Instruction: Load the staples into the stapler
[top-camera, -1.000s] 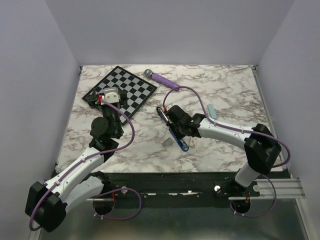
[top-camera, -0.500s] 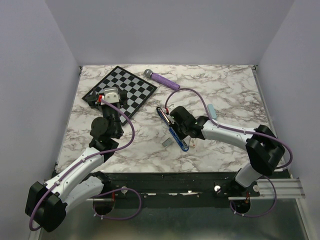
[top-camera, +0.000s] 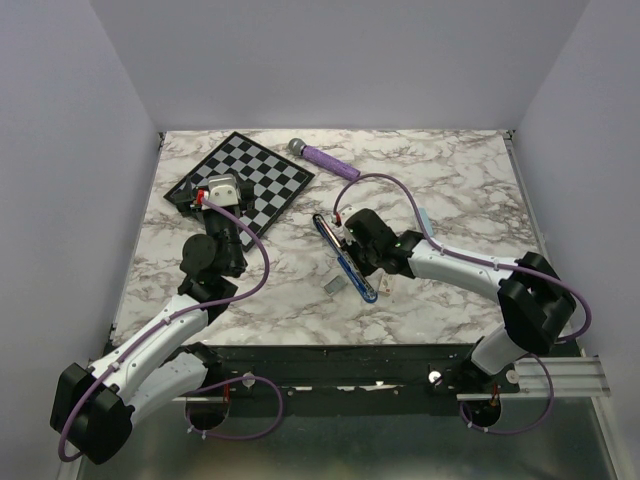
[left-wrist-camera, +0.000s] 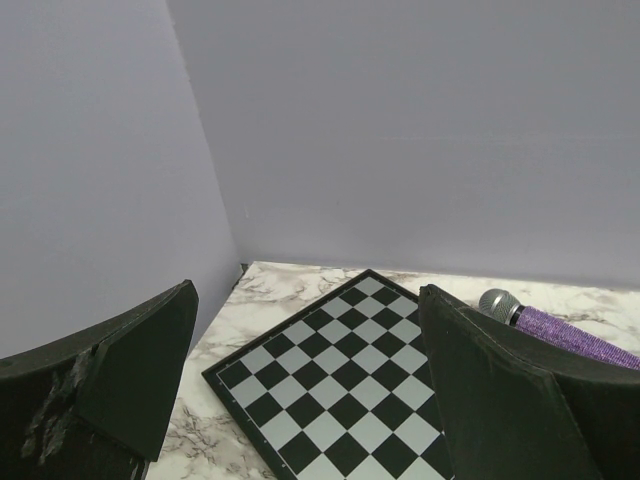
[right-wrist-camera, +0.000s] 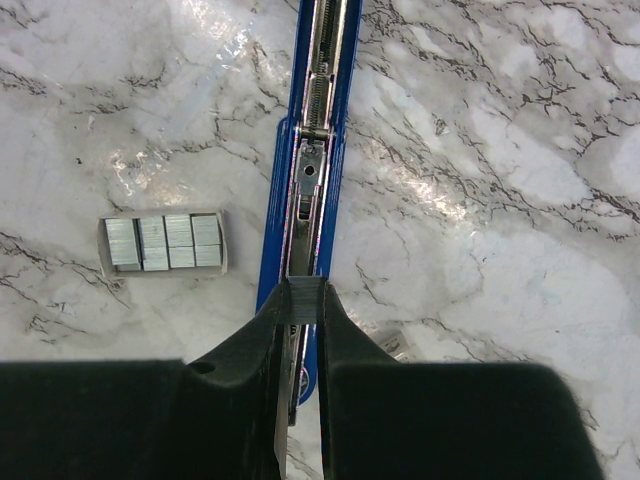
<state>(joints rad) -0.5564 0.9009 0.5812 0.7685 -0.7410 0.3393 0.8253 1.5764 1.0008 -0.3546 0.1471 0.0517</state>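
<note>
R gripper (right-wrist-camera: 303, 312) pinches a staple strip (right-wrist-camera: 303, 296) just over the opened stapler (right-wrist-camera: 312, 150); L gripper (left-wrist-camera: 310, 385) gapes wide above the chessboard (left-wrist-camera: 340, 380).

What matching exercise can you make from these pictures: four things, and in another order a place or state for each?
1. dark blue metal stapler
2. short silver strip of staples
3. small grey box of staples
4. purple glittery microphone

a. beside the chequered board
b. pinched by the right gripper
c. opened out, its spring showing
d. just left of the stapler

Pairs: 1-c, 2-b, 3-d, 4-a.
</note>
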